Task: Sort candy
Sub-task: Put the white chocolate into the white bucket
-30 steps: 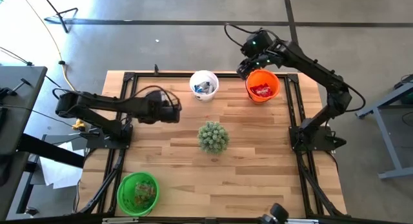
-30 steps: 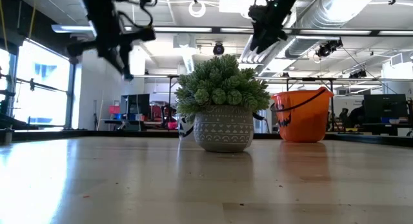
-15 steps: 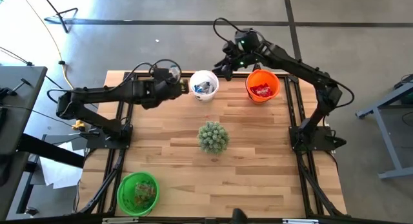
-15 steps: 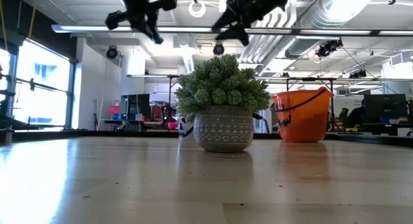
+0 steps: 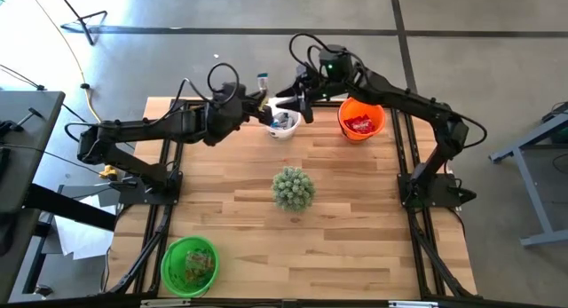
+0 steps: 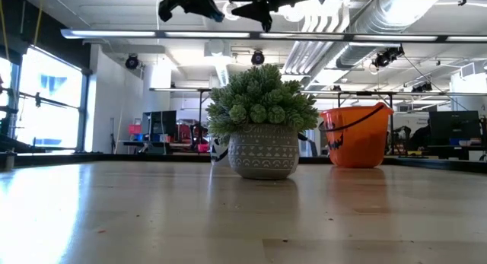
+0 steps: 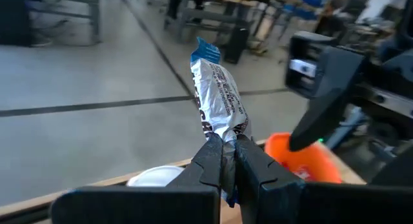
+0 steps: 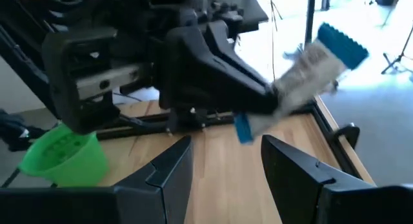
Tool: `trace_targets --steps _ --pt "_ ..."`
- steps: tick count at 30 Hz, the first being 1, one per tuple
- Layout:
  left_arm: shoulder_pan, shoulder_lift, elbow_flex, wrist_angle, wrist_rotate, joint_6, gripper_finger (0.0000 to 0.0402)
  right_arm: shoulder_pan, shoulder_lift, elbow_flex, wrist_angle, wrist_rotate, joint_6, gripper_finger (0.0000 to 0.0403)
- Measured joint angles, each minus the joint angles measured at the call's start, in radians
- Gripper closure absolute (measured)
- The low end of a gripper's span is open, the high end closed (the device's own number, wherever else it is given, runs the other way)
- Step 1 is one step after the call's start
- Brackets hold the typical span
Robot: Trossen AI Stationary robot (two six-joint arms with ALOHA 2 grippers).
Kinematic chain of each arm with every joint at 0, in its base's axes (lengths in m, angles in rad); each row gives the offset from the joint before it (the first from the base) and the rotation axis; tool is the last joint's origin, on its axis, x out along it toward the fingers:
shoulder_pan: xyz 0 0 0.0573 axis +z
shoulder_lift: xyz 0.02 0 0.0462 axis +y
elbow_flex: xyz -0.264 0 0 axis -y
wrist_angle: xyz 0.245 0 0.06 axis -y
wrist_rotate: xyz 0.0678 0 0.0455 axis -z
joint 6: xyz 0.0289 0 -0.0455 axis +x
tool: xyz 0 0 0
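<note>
My left gripper (image 7: 223,161) is shut on a candy (image 7: 216,98), a silvery wrapper with blue ends, high above the table's far side beside the white bucket (image 5: 282,123). In the high view the candy (image 5: 263,81) sticks out past the left gripper (image 5: 257,108). My right gripper (image 8: 226,179) is open and faces the left one from close by, over the white bucket; it shows in the high view (image 5: 288,99). The candy (image 8: 316,62) sits beyond its fingers. More candy lies in the white, orange (image 5: 359,120) and green (image 5: 189,264) buckets. My left gripper pinches the candy between its two fingers near the lower blue end (image 7: 226,146), coming slanting from the table's left. The longer part of the wrapper stands out past the fingertips, tilted, and its short blue end (image 8: 242,128) pokes out on the other side. It is lifted clear.
A potted spiky green plant (image 5: 293,188) stands mid-table and also shows in the low view (image 6: 262,131). The orange bucket (image 6: 354,135) stands at the far right, the green bucket (image 8: 61,159) at the near left corner. Black frame rails run along the table's sides.
My left gripper has swung from the table's left side toward the far edge and right, rising, and now stands beside the white bucket. My right gripper has moved left from over the orange bucket until it stands over the white one, facing the left gripper.
</note>
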Motion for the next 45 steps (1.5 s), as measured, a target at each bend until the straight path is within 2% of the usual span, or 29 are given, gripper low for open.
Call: trace_targets --steps 8,15,25,33,45 --pt "-0.008 0.001 0.0 0.075 0.082 0.018 0.0399 0.015 0.0 0.0 0.129 0.001 0.063 0.0224" --pt "-0.045 0.001 0.0 0.103 0.076 0.018 0.0399 0.013 0.0 0.0 0.162 0.001 0.103 0.0224" --pt "-0.062 0.001 0.0 0.101 -0.011 0.07 0.0399 -0.019 -0.007 -0.001 0.139 0.008 0.106 0.0224" --pt "-0.062 0.001 0.0 0.101 -0.011 0.07 0.0399 -0.078 -0.01 -0.001 0.138 0.013 0.177 0.0224" --pt "-0.062 0.001 0.0 0.111 0.006 0.033 0.0399 -0.037 -0.006 -0.001 0.171 0.032 0.288 0.0224"
